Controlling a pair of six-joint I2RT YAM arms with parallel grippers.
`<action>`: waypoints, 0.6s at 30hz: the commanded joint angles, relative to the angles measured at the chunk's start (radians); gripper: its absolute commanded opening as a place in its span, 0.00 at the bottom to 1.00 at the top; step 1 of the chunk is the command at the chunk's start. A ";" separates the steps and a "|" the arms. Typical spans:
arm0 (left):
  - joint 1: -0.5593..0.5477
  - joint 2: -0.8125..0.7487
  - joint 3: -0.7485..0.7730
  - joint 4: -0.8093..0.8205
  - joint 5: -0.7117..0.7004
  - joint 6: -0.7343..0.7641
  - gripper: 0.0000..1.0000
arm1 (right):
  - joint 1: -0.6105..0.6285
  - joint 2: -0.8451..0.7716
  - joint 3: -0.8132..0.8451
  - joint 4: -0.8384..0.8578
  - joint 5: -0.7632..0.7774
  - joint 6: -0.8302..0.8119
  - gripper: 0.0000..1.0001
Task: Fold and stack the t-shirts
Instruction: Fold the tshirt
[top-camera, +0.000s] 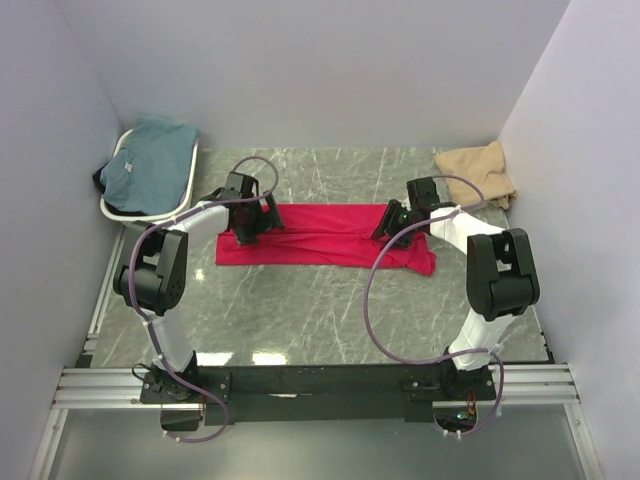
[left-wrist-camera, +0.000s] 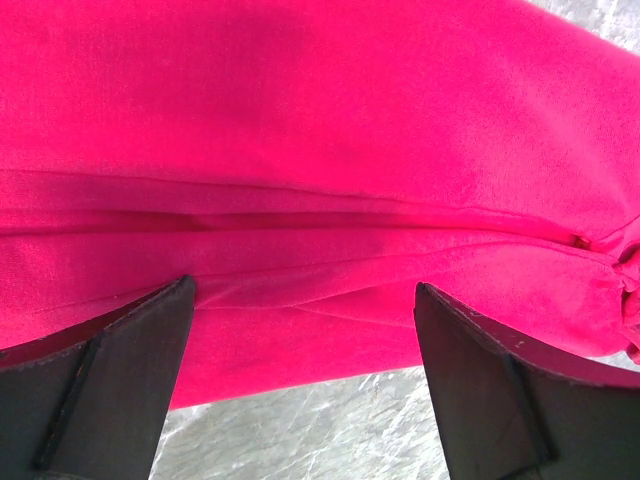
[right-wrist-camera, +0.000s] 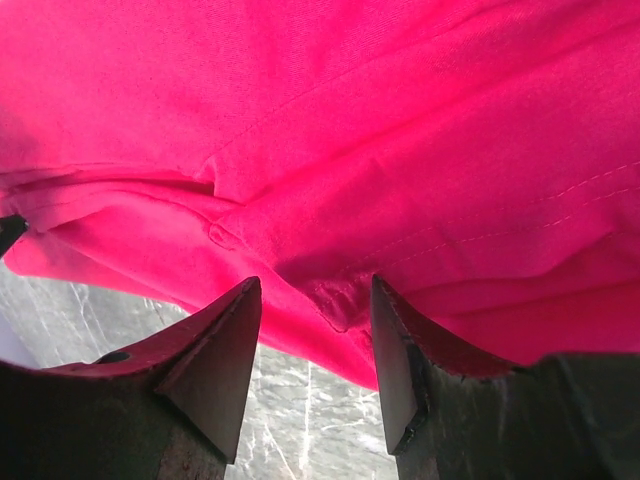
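The crimson red t-shirt (top-camera: 325, 236) lies folded into a long strip across the middle of the marble table. My left gripper (top-camera: 250, 216) hovers over its left end, wide open (left-wrist-camera: 305, 290), with cloth (left-wrist-camera: 320, 150) just past the fingertips and nothing between them. My right gripper (top-camera: 395, 222) sits over the shirt's right end, partly open (right-wrist-camera: 314, 290). A hemmed fold of red cloth (right-wrist-camera: 340, 305) lies at its tips, and neither finger presses it. The tan t-shirt (top-camera: 478, 172) lies crumpled at the back right corner. The teal t-shirt (top-camera: 150, 165) rests in the basket.
A white oval basket (top-camera: 185, 195) stands at the back left, partly over the table's edge. Grey walls close in the table on three sides. Purple cables loop from both arms above the near half of the marble top (top-camera: 300, 310).
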 joint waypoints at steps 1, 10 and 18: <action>-0.005 0.008 0.046 -0.002 0.012 0.030 0.96 | 0.015 -0.040 0.029 -0.008 0.048 0.001 0.56; -0.006 0.016 0.051 -0.002 0.021 0.031 0.96 | 0.028 -0.109 -0.035 -0.013 0.073 0.007 0.55; -0.008 0.012 0.040 -0.003 0.015 0.033 0.96 | 0.036 -0.100 -0.052 0.001 0.068 0.018 0.56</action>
